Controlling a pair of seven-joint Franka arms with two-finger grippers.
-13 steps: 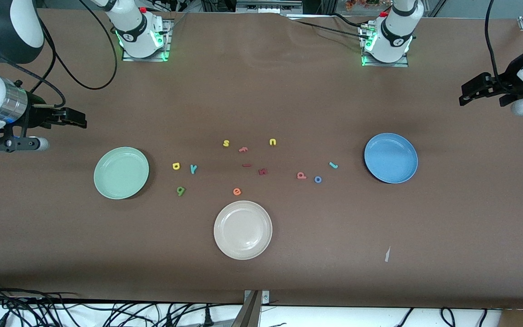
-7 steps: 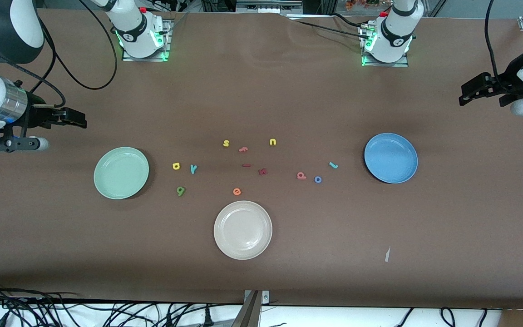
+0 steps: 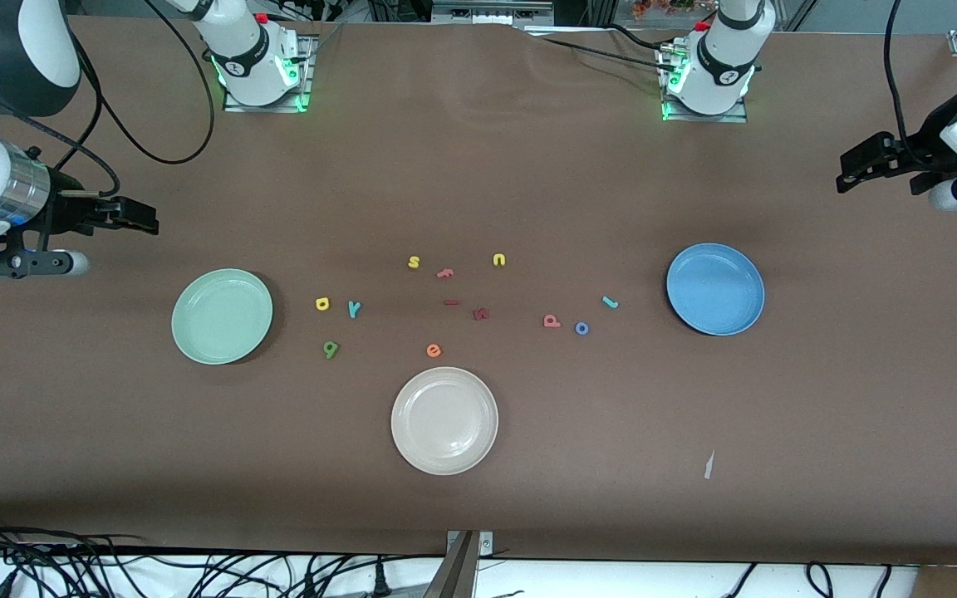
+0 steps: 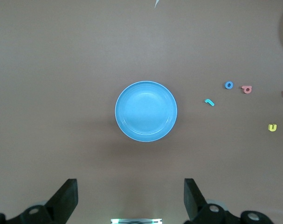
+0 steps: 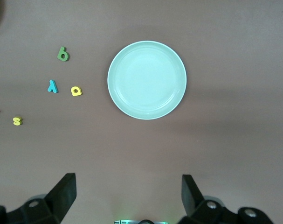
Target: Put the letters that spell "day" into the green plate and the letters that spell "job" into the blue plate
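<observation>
The green plate (image 3: 222, 316) lies toward the right arm's end, the blue plate (image 3: 715, 289) toward the left arm's end. Beside the green plate lie the yellow a (image 3: 322, 304), teal y (image 3: 354, 309) and dark green b (image 3: 331, 349). Beside the blue plate lie the teal j (image 3: 610, 302), blue o (image 3: 581, 329) and salmon d (image 3: 552, 321). My right gripper (image 3: 142, 218) hangs open and empty in the air off the green plate (image 5: 147, 80). My left gripper (image 3: 852, 170) hangs open and empty off the blue plate (image 4: 146, 111).
A cream-white plate (image 3: 444, 420) sits nearest the front camera. Mid-table lie a yellow s (image 3: 414, 262), yellow u (image 3: 498, 260), orange f (image 3: 445, 272), red bar (image 3: 451, 302), dark red k (image 3: 480, 314) and orange e (image 3: 434, 350). A paper scrap (image 3: 708, 465) lies near the front edge.
The left gripper has hardly moved. The right arm, the plates and the letters have not moved.
</observation>
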